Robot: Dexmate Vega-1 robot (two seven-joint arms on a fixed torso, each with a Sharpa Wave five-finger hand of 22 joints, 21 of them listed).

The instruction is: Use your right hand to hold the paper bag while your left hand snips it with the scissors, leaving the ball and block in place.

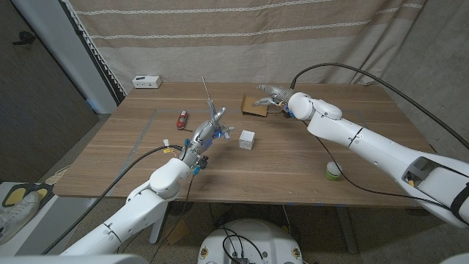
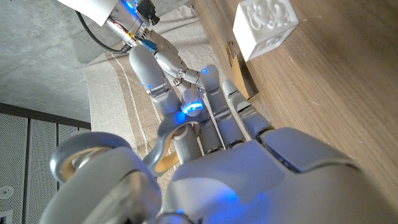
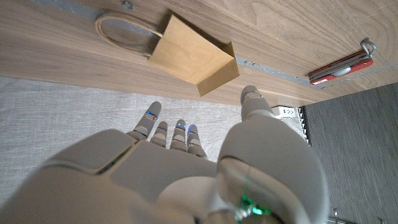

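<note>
Now | left hand (image 1: pixel 210 129) fingers grip metal scissors (image 1: pixel 209 103) | right hand (image 1: pixel 277 95) fingers spread (over creased brown paper bag (image 1: pixel 256 105))

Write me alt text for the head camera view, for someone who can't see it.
Two white robot arms reach over a wooden table: the left robot hand holds scissors pointing up, while the right robot hand hovers at a flat brown paper bag near the far edge. A white block sits mid-table, a green and white ball near the front right, a red tool to the left.
</note>
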